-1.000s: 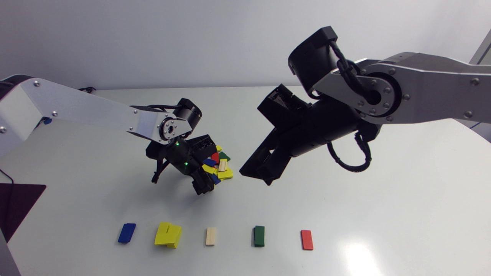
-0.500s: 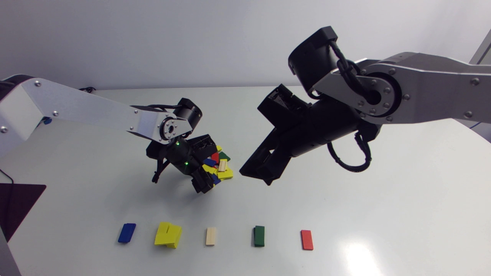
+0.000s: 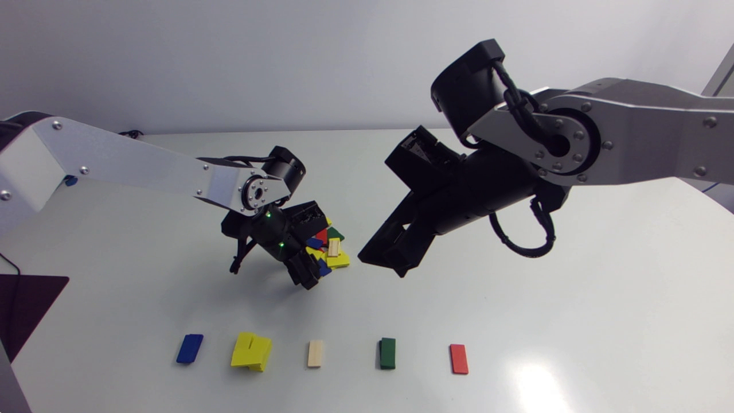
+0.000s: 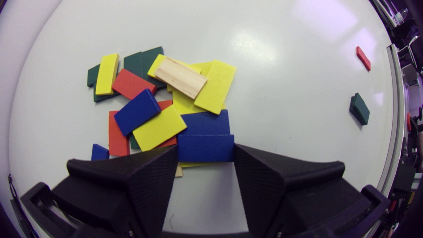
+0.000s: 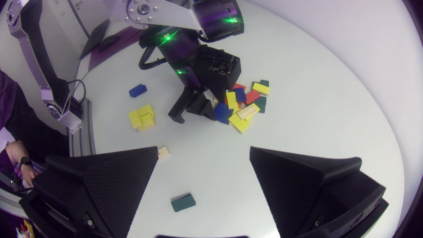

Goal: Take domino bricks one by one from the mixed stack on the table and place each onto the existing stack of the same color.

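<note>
Left hand point(image 4: 205, 155) tilts down over mixed stack point(image 4: 158, 99), pinching a blue brick point(image 4: 205, 147).

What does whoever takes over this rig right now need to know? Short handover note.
Left end effector: shut on a blue brick at the mixed pile's edge; lifted clear or not, cannot tell.
Right end effector: open, empty, above the table beside the pile.
Sorted row: blue stack, yellow stack, wood stack, green stack, red stack.
Done: the yellow stack holds several bricks, untidily; the other stacks are low.
Left: take this blue brick to the blue stack, then sort the remaining yellow, red, green, blue and wood bricks.
</note>
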Available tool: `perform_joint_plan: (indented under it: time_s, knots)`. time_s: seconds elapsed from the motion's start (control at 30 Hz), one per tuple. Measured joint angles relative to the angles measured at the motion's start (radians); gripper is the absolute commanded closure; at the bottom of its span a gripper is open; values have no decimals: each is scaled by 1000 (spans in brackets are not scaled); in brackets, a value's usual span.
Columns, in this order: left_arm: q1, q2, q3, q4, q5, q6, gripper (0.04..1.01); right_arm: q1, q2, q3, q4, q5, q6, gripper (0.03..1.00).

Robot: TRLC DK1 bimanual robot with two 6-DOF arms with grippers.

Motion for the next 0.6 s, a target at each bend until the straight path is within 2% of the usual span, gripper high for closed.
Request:
perform_joint_plan:
  time_s: [0.1,0.6]
  knots:
    - [-1,0,0,0,0,0,670,-1,0,0,0,0,0,66]
    - [-1,-46,0,-20,0,0,670,-1,0,-1,0,0,0,66]
